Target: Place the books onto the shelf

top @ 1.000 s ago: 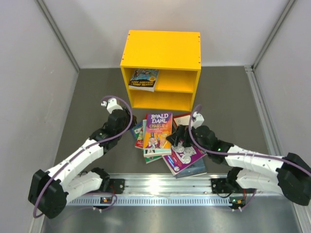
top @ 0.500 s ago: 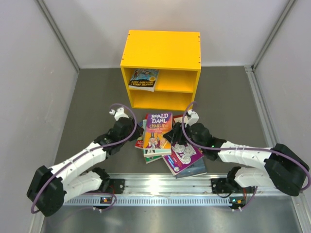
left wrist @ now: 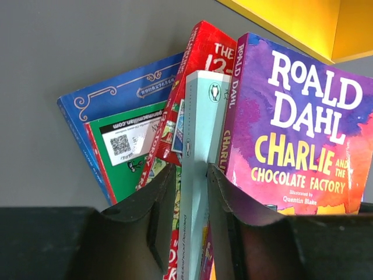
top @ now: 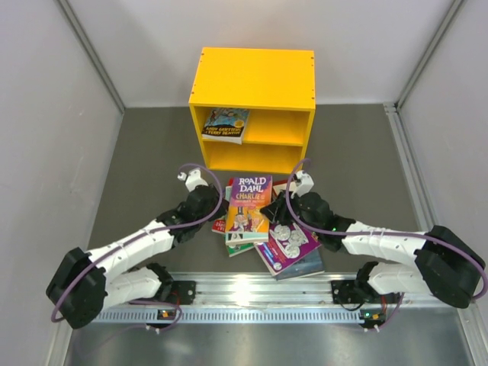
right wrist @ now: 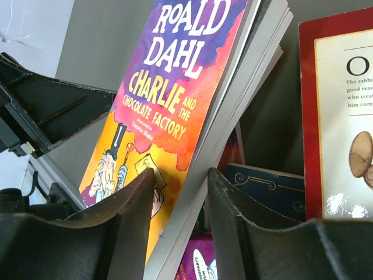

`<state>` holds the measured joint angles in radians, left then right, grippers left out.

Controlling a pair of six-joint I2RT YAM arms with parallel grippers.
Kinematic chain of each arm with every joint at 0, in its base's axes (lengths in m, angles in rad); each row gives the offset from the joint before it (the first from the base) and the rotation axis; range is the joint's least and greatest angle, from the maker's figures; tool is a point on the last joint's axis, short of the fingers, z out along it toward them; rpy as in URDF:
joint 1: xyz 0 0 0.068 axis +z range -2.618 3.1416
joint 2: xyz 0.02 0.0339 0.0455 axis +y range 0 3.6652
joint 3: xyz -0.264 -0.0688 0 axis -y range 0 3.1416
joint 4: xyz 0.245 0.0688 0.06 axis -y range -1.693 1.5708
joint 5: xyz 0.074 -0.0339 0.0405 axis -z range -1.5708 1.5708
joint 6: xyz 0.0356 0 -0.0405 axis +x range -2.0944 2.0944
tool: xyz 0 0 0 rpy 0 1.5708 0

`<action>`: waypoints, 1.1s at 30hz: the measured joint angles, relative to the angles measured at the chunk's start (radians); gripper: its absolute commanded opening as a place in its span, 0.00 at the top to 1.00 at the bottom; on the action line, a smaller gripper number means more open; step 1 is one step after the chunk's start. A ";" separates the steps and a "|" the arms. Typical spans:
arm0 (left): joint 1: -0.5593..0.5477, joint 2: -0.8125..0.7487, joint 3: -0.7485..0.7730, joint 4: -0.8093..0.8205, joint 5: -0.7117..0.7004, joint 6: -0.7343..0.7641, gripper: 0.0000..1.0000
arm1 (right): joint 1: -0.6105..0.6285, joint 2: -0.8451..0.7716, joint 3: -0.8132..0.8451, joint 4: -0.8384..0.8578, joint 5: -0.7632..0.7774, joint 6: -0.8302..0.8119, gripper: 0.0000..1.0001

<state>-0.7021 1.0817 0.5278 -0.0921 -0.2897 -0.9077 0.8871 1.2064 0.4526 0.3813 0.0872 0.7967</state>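
Note:
The yellow shelf stands at the back with one book in its upper left compartment. The other books lie in a loose pile in front of it, with the purple Charlie book on top. My left gripper is at the pile's left side. Its jaws are part shut at the spine of a pale teal book, just under the Charlie book. My right gripper straddles the right edge of the Charlie book. Its jaws are part closed, with a gap beside the pages.
Under the top books lie a red book, a blue one, a green one, a purple one with white circles and a red-cream one. Grey walls close in both sides. A metal rail runs along the near edge.
Both grippers have moved in against the pile. The right jaws have narrowed from wide open round the Charlie book's edge. That book has shifted slightly to the right.

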 measured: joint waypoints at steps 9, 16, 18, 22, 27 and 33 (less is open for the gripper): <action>-0.082 0.095 0.056 0.025 -0.084 -0.005 0.67 | 0.000 -0.037 0.000 -0.014 0.013 -0.017 0.51; -0.154 0.169 0.112 0.024 -0.142 -0.005 0.68 | 0.001 -0.107 0.000 -0.038 0.024 -0.027 0.70; -0.169 0.171 0.114 0.024 -0.144 -0.008 0.67 | 0.002 -0.142 0.000 -0.057 0.027 -0.027 0.71; -0.190 0.149 0.117 -0.010 -0.144 -0.010 0.58 | 0.012 -0.228 0.000 -0.138 0.032 -0.037 0.71; -0.203 0.038 0.125 -0.101 -0.158 0.005 0.30 | 0.019 -0.362 0.002 -0.262 0.077 -0.046 0.69; -0.203 -0.082 0.131 -0.114 -0.136 0.011 0.30 | 0.020 -0.450 0.029 -0.377 0.149 -0.058 0.81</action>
<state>-0.9051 0.9997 0.6586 -0.2062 -0.4259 -0.8963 0.9070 0.7563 0.4820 0.0044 0.2359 0.7387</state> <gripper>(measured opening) 0.710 0.286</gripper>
